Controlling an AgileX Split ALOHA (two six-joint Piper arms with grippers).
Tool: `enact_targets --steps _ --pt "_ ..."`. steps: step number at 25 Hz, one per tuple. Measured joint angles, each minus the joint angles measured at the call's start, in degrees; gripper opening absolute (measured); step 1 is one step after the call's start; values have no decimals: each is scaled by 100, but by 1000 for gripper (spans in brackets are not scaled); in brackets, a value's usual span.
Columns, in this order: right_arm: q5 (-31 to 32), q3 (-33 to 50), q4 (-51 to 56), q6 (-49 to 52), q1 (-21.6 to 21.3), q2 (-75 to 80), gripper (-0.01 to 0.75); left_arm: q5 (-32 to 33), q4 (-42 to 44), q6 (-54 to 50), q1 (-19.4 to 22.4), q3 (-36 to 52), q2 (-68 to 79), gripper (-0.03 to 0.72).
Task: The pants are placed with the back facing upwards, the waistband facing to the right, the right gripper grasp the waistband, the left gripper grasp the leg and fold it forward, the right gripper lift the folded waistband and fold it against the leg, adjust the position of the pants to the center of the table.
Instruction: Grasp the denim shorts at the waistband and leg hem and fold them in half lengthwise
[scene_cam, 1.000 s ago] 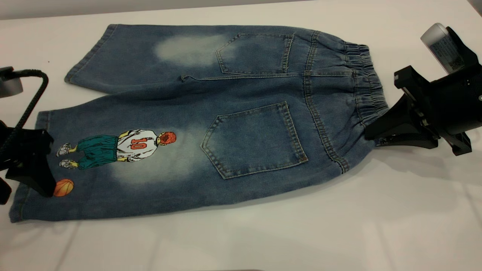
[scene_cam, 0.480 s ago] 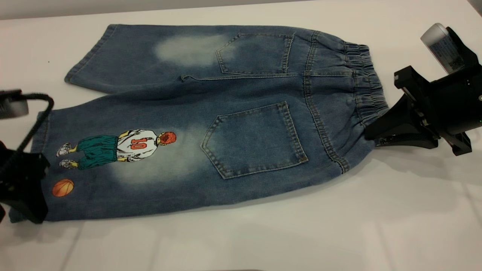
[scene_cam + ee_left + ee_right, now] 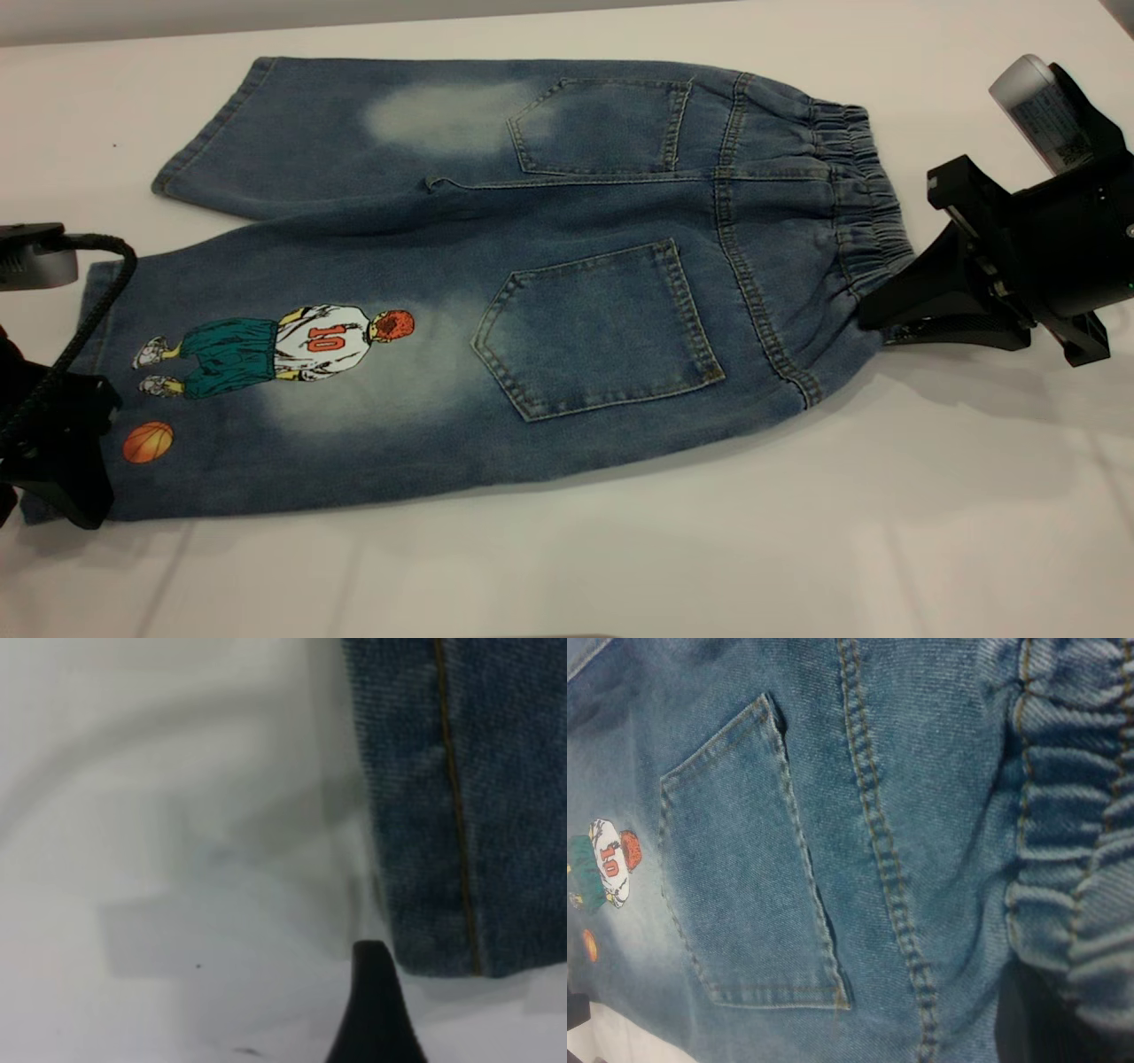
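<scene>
Denim pants [image 3: 532,283] lie flat on the white table [image 3: 620,549], back pockets up, waistband [image 3: 864,213] to the right. The right gripper [image 3: 886,310] is clamped on the near end of that elastic waistband — fabric bunches into its jaws. Over on the left, the left gripper [image 3: 66,496] sits at the near leg's hem [image 3: 443,957] — its jaws are open, though whether they're closing, I can't tell.

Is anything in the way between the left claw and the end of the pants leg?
Nothing visible is. The left gripper sits right at the hem of the pants leg, with only bare white table beside it. The right gripper is already at the waistband.
</scene>
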Motion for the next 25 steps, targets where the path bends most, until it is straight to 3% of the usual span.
enact_targets --steps 6,10,22,25 --pt "0 0 -26 -8 0 0 41 -35 228 -203 0 0 0 463" --pt "0 0 -33 -8 0 0 41 -35 245 -228 0 0 20 418" --pt "49 0 -56 -13 0 0 41 -34 205 -236 0 -74 313 63" --pt "110 0 -64 -18 0 0 41 53 205 -212 0 -157 324 36"
